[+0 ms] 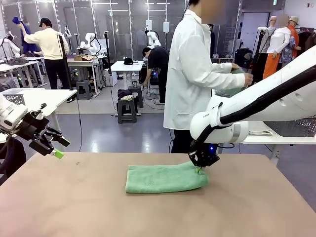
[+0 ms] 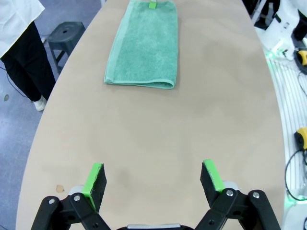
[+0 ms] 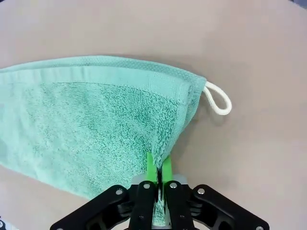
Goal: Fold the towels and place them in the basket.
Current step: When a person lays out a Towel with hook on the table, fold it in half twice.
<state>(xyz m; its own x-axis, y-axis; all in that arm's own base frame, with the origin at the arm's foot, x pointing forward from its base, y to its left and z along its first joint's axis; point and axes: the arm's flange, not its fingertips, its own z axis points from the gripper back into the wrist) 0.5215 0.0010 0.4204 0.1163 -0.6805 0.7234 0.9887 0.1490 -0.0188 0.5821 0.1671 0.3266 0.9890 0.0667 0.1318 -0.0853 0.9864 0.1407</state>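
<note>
A tan counter (image 1: 74, 207) spans the foreground. Beyond it lie a grey-blue floor (image 1: 108, 131), white tables (image 1: 118, 67) and dark stools (image 1: 127, 103).

The counter (image 1: 74, 207) is a plain tan surface with rounded edges; at its far side stands a person in a long white lab coat (image 1: 190, 74) and dark trousers, turned toward the picture's right. Behind, on the grey floor (image 1: 98, 133), a dark stool (image 1: 127, 109) carries a heap of clothing; farther back stands a small white table (image 1: 126, 66) — beside it a person in black (image 1: 158, 59) bends over; at far left stands a person in a cream top (image 1: 49, 43). In the left wrist view a grey stool (image 2: 64, 36) sits just off the counter's edge, near a white shoe (image 2: 41, 103).
</note>
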